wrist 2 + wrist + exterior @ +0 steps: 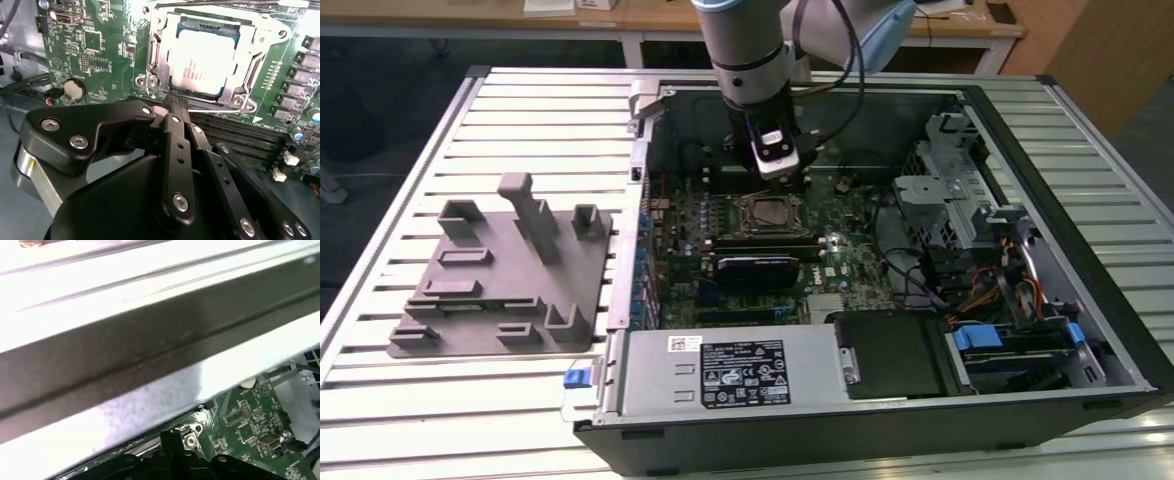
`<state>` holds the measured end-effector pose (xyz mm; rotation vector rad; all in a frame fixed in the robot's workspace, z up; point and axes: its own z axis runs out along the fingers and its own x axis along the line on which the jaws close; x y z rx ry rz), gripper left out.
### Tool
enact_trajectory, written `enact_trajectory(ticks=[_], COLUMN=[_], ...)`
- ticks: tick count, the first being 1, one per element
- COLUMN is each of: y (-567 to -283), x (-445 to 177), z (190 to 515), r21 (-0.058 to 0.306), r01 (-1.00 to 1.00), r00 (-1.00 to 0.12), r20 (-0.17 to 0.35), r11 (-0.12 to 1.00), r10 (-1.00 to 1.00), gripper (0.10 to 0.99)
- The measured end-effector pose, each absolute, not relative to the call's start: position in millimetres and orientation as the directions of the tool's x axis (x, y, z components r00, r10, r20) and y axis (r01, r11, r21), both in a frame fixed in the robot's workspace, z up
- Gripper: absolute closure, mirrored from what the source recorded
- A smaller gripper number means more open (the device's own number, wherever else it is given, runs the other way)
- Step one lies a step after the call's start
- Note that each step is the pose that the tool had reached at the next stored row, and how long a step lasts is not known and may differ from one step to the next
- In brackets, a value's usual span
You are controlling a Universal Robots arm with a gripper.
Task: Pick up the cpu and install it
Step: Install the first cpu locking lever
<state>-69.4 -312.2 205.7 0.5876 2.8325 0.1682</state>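
The cpu (202, 62), a flat square chip with a bright silver top, lies inside the motherboard socket (210, 30), with the metal frame around it. In the exterior view the socket (767, 212) sits in the middle of the open computer case, and my gripper (775, 172) hangs just above its far edge. In the second wrist view my black gripper (175, 102) has its fingers pressed together, tips close to the socket's near rim, with nothing between them. It does not touch the cpu.
A grey plastic holder tray (507, 270) with upright posts lies on the slatted table at the exterior view's left. The case holds a power supply (734, 375), drive cages (974, 210) and cables. The case wall (150, 350) crosses the first wrist view above green board (250, 425).
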Motion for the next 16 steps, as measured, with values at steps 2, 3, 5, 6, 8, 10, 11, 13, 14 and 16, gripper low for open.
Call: enact_trajectory(ticks=[2, 3, 5, 6, 8, 10, 11, 13, 14, 16], y=[-311.9, -311.8, -311.0, -310.5, -309.5, -308.9, -308.6, -307.5, -306.3, -304.1], x=[-69.4, -69.5, -69.4, -69.4, -69.4, -69.4, -69.4, -69.5, -69.5, -69.4], z=[205.9, 205.9, 206.0, 205.9, 205.8, 205.4, 205.1, 204.2, 203.7, 202.8], r21=[0.165, 0.168, 0.172, 0.174, 0.177, 0.179, 0.179, 0.178, 0.178, 0.178], r01=[0.377, 0.376, 0.377, 0.377, 0.377, 0.376, 0.376, 0.376, 0.376, 0.372], r00=[-0.889, -0.889, -0.889, -0.889, -0.889, -0.889, -0.889, -0.889, -0.89, -0.891], r20=[-0.211, -0.21, -0.208, -0.207, -0.205, -0.205, -0.205, -0.205, -0.205, -0.205], r11=[0.912, 0.911, 0.91, 0.91, 0.909, 0.909, 0.909, 0.909, 0.909, 0.911], r10=[0.406, 0.406, 0.407, 0.408, 0.408, 0.409, 0.409, 0.408, 0.408, 0.404], gripper=[0.98, 0.98, 0.98, 0.98, 0.98, 0.98, 0.98, 0.98, 0.98, 0.98])
